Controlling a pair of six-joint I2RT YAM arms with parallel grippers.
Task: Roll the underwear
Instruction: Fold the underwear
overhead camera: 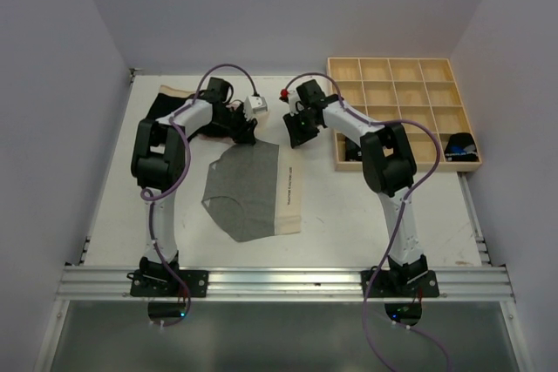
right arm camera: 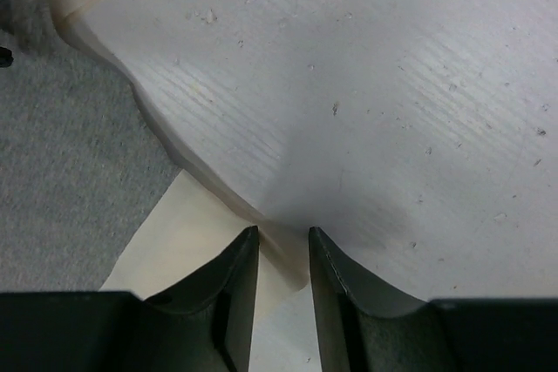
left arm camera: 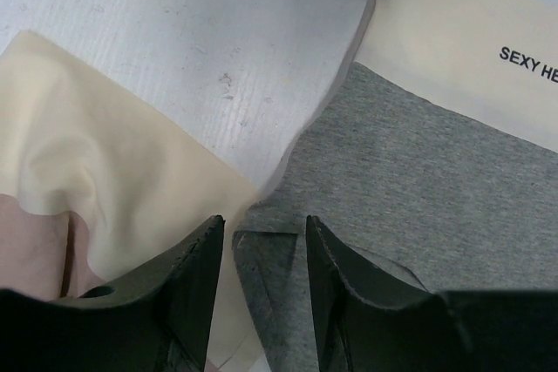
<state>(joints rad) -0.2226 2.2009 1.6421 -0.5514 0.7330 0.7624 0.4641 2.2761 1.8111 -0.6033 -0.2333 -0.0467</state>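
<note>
Grey underwear lies flat at the centre of the table, with its beige printed waistband along the 3 o'clock edge; both arms reach to its 12 o'clock edge. Left gripper — fingers a little spread, straddling the grey corner; cloth lies in the gap, though pad contact is hard to judge from this angle. Right gripper — fingers narrowly apart over the waistband corner; the cloth edge there looks ruffled off the table. Pale beige cloth sits just beside the left fingers, at their 12 o'clock. Black-and-beige garment at 10 o'clock of the grey one; wooden compartment tray at 2 o'clock.
</note>
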